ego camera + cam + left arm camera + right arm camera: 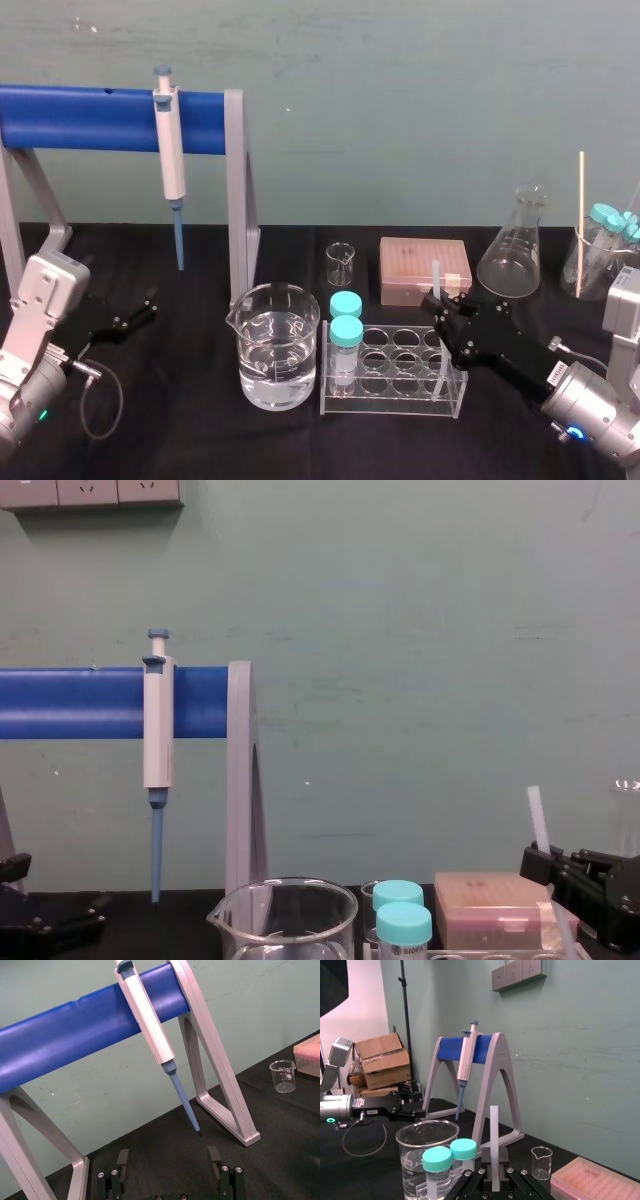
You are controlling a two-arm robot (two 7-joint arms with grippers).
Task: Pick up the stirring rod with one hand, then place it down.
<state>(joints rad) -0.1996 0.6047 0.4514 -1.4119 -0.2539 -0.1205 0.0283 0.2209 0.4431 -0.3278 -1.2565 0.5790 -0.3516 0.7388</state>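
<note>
While left gripper [150, 303] idles open-jawed, right gripper [438, 300] clamps stirring rod [436, 272] upright at rack [390, 405].

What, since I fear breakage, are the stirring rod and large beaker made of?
The stirring rod, held by the right gripper: translucent milky white, matte, probably plastic, possibly frosted glass. The large beaker: clear, glossy, printed graduations, likely glass.

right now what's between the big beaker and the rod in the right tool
Head view: two teal-capped tubes in the clear rack stand between the beaker and the stirring rod, which the right tool grips. The left tool rests open at left.
</note>
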